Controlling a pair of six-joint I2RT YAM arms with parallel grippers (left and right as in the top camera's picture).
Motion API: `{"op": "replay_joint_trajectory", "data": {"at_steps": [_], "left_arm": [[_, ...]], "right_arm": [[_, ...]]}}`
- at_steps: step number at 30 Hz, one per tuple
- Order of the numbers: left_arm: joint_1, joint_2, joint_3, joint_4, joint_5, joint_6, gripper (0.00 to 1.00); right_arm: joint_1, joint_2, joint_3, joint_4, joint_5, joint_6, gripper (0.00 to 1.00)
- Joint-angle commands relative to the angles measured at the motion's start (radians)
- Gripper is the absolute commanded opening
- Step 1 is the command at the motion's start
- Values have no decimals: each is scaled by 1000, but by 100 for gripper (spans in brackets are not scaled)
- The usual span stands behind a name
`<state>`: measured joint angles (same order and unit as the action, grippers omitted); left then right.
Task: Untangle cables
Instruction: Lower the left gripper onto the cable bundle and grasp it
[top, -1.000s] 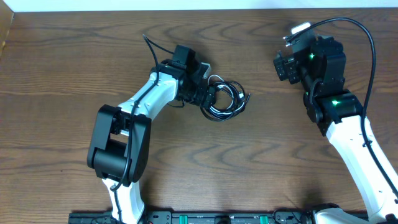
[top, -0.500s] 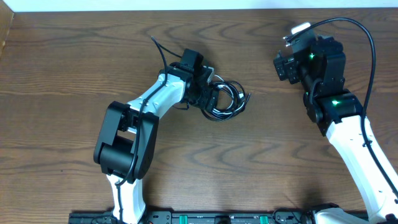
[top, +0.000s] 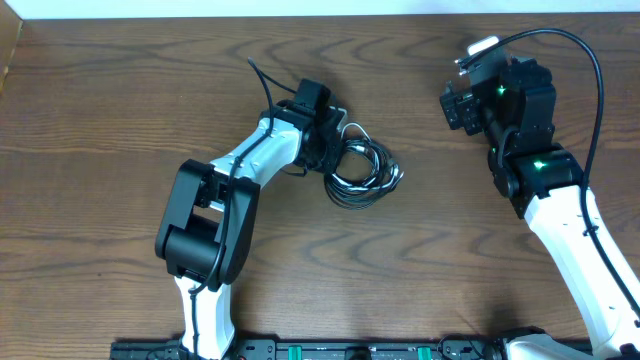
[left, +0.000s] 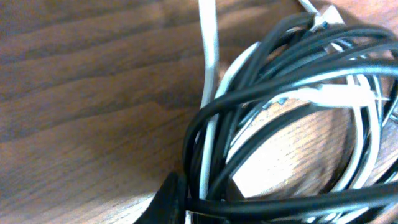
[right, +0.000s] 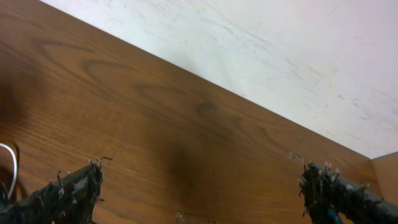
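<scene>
The cables (top: 362, 172) are pinched by the closed left gripper (top: 333, 153) at their left edge, the coil lying rightward; the right gripper (top: 458, 105) is spread wide, well apart.

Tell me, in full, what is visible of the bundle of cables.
The cables are thin, rubbery-looking cords, mostly black, some white, looped into one tangled coil with small plug ends showing. The coil lies flat on the wooden table, near its middle. The left tool is shut on the coil's left edge; nothing else touches it.
</scene>
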<state>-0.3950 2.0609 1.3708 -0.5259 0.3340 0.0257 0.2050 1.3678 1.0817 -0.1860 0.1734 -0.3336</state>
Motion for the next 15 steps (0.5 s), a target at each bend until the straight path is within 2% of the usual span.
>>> {"op": "replay_joint_trajectory", "data": {"at_steps": [1,9,15], "left_arm": [[-6,32,0,-20,-24,-2,8],[-3,19,33,-41,-40,0,7],[26,-45,144,-98,-39,4,7]], "right_arm": [[8,6,19,2,8,-12,99],[8,3,19,2,8,-13,99],[8,3,19,2,8,-13,98]]}}
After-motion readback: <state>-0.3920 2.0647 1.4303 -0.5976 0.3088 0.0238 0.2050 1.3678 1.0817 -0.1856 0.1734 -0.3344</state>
